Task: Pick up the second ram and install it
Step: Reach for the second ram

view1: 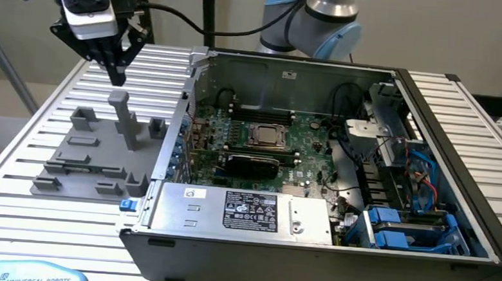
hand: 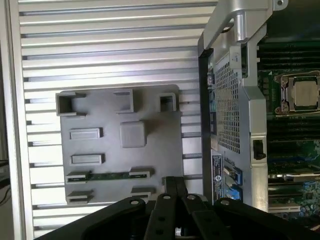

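the gripper (view1: 116, 75) hangs above the slatted table (view1: 16, 186) at about ten o'clock from the open computer case (view1: 323, 73) in the exterior view, its dark fingers pressed together and holding nothing. beneath it, at roughly nine o'clock of the case, sits the grey fixture plate (view1: 103, 160) with its tall post (view1: 121, 117). the second ram (hand: 110, 175) lies in the wrist view as a thin green stick cradled between two small holder blocks on that plate, close to the fingertips and untouched. inside the case, the black memory slots (view1: 257, 112) run at twelve o'clock of the cpu socket (view1: 268, 136); whether one is already filled i cannot tell. the risks look like these: the stick is narrow and sits low in its holders, so fingers coming down slightly off line could strike a block or the post instead of straddling the board. a grip taken far from the middle would likely let it tilt, and a tilted stick may jam at the slot or catch the case wall on the way in.
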Controlling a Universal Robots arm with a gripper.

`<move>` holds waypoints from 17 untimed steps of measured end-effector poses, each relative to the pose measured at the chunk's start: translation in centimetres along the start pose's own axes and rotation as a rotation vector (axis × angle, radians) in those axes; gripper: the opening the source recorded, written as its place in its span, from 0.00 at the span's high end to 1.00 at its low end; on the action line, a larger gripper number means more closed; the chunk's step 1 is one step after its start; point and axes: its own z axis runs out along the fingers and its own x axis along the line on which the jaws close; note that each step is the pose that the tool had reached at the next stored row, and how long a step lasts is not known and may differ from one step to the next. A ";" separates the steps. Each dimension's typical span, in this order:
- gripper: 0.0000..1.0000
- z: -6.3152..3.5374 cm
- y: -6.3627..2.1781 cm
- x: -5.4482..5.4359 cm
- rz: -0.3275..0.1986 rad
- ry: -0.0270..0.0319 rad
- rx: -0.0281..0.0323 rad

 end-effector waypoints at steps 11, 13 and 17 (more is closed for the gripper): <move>0.89 1.33 -0.46 5.0 0.000 -0.0003 0.0034; 0.89 1.61 -0.54 5.9 0.000 -0.0003 0.0042; 0.89 2.19 -0.70 7.7 0.000 -0.0003 0.0055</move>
